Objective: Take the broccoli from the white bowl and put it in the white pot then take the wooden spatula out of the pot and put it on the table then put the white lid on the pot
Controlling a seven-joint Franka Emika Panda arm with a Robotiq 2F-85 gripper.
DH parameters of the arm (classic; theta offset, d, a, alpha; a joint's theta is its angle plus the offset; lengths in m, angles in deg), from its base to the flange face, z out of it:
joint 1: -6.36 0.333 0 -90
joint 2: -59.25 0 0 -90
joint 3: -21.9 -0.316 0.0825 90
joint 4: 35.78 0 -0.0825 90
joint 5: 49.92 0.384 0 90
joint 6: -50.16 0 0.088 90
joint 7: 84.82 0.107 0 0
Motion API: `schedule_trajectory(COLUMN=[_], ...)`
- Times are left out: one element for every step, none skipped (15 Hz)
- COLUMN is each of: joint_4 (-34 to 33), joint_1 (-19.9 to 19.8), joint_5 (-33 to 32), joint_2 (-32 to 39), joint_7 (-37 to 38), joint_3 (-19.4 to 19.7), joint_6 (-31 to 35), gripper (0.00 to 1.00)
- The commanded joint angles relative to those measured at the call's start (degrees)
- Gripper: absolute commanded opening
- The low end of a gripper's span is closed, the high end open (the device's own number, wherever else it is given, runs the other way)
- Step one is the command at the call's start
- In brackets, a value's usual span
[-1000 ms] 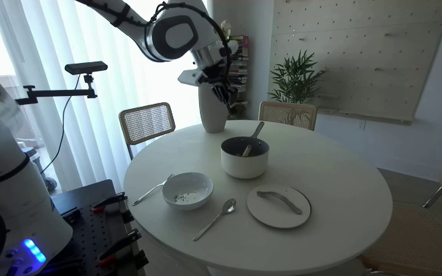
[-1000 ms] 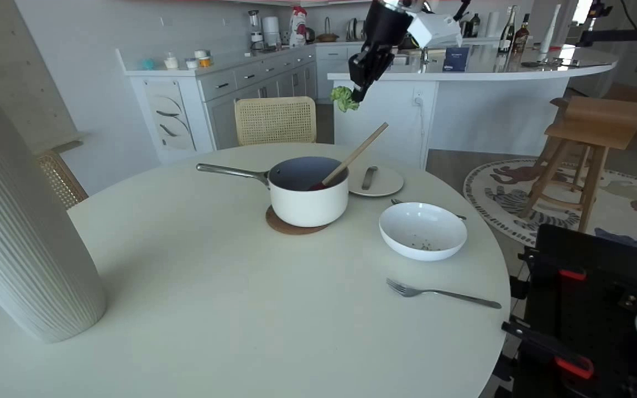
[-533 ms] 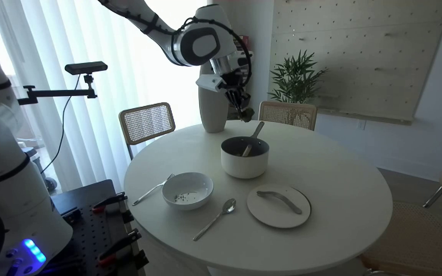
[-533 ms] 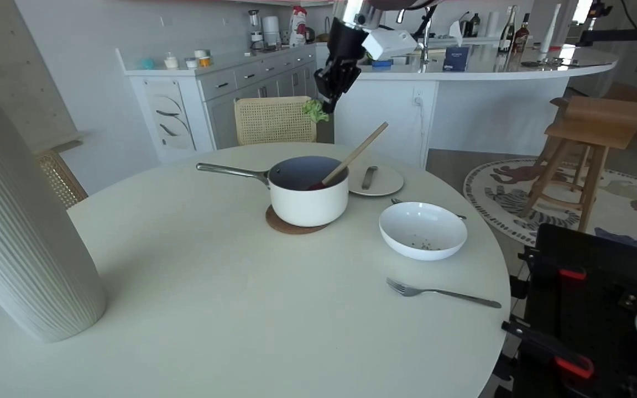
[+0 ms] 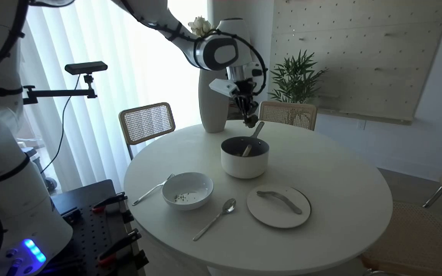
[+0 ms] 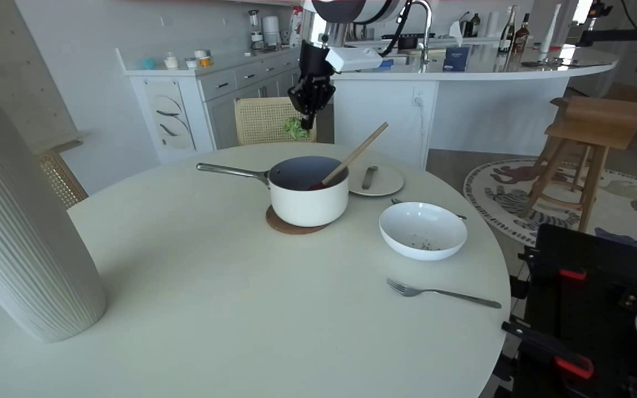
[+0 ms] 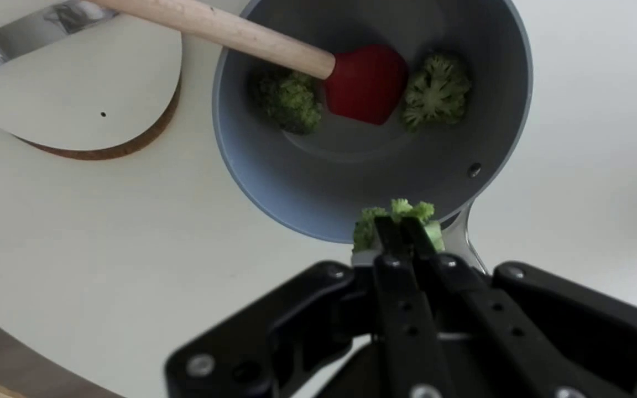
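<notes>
We can see the claw (image 7: 399, 224) clenched on a piece of broccoli (image 6: 294, 128), which juts out green and lumpy at its fingertips. In both exterior views it hangs in the air, higher than the white pot (image 6: 308, 207) and apart from it; from the wrist, we see it overlap the pot's rim just beside the place where the long metal handle joins. Looking down inside, we find two more pieces of broccoli in the pot, a bushy floret (image 7: 296, 102) on one side and a cut piece (image 7: 437, 91) on the other. Between them lies the red head of the spatula (image 7: 274, 47), its wooden shaft tilted over the rim towards the white lid (image 5: 271, 212). The lid lies flat just beside the pot, its curved metal grip facing up, with the edge of a brown mat (image 7: 130, 148) showing beneath it. We notice another round mat (image 6: 282, 224) under the pot. Nearer the robot's base (image 5: 21, 207), the white bowl (image 5: 188, 180) stands upright on the worktop (image 6: 213, 309) with a few crumbs (image 5: 182, 197) inside, set between a fork (image 6: 443, 293) and a spoon (image 5: 213, 222). A tall white vase (image 6: 31, 221) also stands on the worktop, well apart from the bowl, and we spot cane-backed chairs (image 5: 148, 122) around the edge. Beyond them, in an exterior view, a leafy plant (image 5: 297, 78) stands before a pale board (image 5: 363, 57) dotted all over
</notes>
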Motion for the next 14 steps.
schedule_trajectory(joint_4=[-6.31, -7.11, -7.94, -8.77, -9.71, -10.6, -11.49, -12.21, -12.94, -13.59, -14.25, -14.84, -15.34, -15.73], joint_1=[-1.34, -1.51, -1.82, -1.93, -1.92, -1.95, -1.78, -1.79, -1.88, -1.95, -2.01, -2.15, -2.3, -2.45], joint_5=[2.43, 2.8, 3.51, 3.84, 3.96, 4.14, 3.91, 3.88, 3.93, 3.89, 3.78, 3.79, 3.88, 3.9], joint_2=[4.32, 5.04, 5.59, 6.2, 6.76, 7.28, 7.72, 8.1, 8.46, 8.74, 9.01, 9.21, 9.38, 9.43], joint_7=[-1.47, -1.61, -1.99, -1.73, -1.21, -0.92, -0.12, -0.05, -0.08, 0.18, 0.49, 0.6, 0.64, 0.63], joint_3=[-1.07, -1.2, -1.51, -1.58, -1.53, -1.48, -1.17, -1.06, -1.02, -0.89, -0.75, -0.68, -0.62, -0.57], joint_6=[-6.09, -7.23, -8.84, -10.21, -12.14, -14.19, -16.21, -17.59, -18.96, -19.97, -21.15, -22.06, -22.76, -23.38], gripper=[0.01, 0.01, 0.01, 0.01, 0.01, 0.01, 0.01, 0.01, 0.01, 0.01, 0.31, 0.32, 0.37, 0.46])
